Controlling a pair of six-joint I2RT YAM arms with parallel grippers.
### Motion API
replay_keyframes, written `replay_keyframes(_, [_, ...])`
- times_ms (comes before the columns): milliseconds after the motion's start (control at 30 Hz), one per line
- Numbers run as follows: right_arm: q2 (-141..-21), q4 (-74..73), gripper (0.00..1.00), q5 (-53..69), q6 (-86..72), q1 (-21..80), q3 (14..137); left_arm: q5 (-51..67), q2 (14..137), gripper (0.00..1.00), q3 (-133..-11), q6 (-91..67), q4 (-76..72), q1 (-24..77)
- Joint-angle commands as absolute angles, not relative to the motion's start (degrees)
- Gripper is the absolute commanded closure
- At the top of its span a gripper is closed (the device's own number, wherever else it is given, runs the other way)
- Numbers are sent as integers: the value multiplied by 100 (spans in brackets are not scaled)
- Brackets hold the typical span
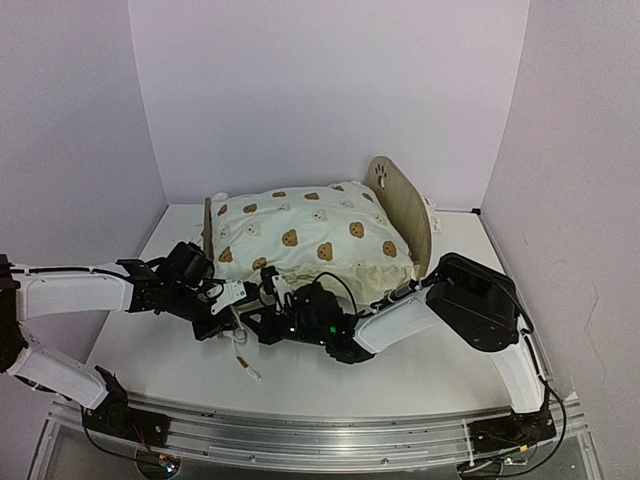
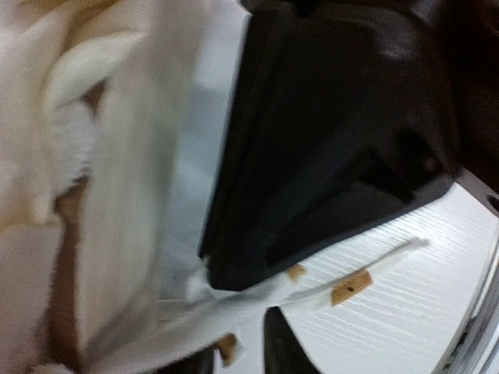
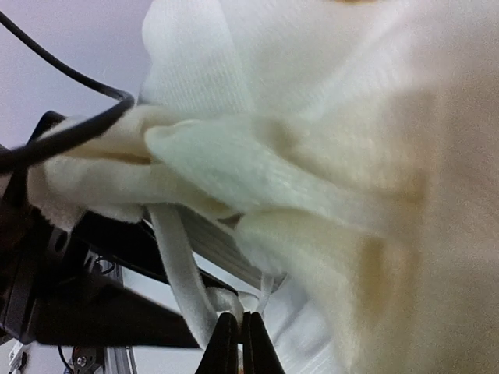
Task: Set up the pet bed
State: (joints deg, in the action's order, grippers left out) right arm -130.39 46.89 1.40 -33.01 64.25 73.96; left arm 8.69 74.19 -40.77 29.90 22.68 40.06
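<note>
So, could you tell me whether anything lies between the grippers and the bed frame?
Yes: the bear-print bedding covers the bed frame and hangs over its near side, where the left gripper and right gripper meet; only its wooden ends show.

we count one pet bed (image 1: pixel 408 205), just one bear-print cushion (image 1: pixel 310 235), and two robot arms: a left arm (image 1: pixel 70 292), a right arm (image 1: pixel 480 300).

Light-wood pet bed (image 1: pixel 405 205) mid-table — rounded paw-cutout headboard at right, low footboard at left
</note>
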Motion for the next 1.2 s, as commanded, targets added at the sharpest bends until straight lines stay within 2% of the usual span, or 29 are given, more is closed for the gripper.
replay_keyframes(0, [-12738, 4699, 100, 0, -3296, 6417, 7208, 899, 7181, 59, -4100, 3761, 2818, 4007])
replay_keyframes(100, [-12642, 4543, 100, -141, -3378, 6417, 7078, 1042, 6720, 46, -3977, 4467, 3259, 3999])
replay_keyframes(367, [-12530, 4452, 100, -121, -3488, 6418, 6969, 2520, 5640, 29, -3822, 6455, 4020, 4015])
replay_keyframes(567, [-12499, 4429, 100, -140, -3537, 6419, 6958, 2708, 6952, 26, -4308, 6714, 3760, 4394])
replay_keyframes(667, [-12472, 4418, 100, -210, -3564, 6419, 6911, 2588, 7827, 20, -4563, 6696, 3710, 4558])
replay_keyframes(1000, [-12539, 4416, 100, -104, -3604, 6418, 6943, 2607, 8605, 20, -4529, 6896, 2632, 4809])
replay_keyframes(1167, [-12551, 4412, 100, -90, -3582, 6416, 6943, 2594, 8802, 26, -4325, 7204, 2523, 4955])
